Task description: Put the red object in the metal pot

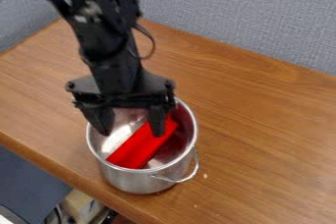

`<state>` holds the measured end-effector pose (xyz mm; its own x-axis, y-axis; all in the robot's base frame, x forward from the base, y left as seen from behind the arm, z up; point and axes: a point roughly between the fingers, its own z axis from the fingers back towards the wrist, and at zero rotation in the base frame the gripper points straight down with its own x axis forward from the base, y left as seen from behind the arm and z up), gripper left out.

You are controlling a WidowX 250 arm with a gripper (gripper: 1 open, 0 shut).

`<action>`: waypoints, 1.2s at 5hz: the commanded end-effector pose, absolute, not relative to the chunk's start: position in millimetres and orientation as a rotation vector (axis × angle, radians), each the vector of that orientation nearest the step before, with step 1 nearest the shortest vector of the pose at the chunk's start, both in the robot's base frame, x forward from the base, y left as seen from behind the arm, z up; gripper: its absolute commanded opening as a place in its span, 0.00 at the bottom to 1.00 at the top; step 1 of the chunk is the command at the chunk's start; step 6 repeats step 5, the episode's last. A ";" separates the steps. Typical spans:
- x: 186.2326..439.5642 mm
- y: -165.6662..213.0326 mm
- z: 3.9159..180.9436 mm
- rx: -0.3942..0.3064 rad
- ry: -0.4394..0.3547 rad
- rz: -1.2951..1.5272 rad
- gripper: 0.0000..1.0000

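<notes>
Red object (141,145): inside metal pot (141,179), leaning across its interior. Likely light, stiff plastic; smooth faces may slip, ridges may help. If regrasping, pinch long sides near mid-length. Gripper (132,132): over the pot's far half, fingers spread, apparently not clamping it.

Likely a lab: robot arm (98,22) over a wooden table (250,100)

Grey textured wall (243,12) behind, brown wood tbl (256,120), dk blue-grey area lower L.
</notes>
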<state>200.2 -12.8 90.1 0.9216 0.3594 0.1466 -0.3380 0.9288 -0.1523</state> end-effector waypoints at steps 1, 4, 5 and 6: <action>201.5 -20.2 83.8 -0.112 -0.186 0.348 1.00; 206.5 -18.3 59.3 -0.099 -0.169 0.360 1.00; 211.2 -15.4 54.2 -0.095 -0.160 0.363 1.00; 211.2 -15.4 54.2 -0.095 -0.160 0.363 1.00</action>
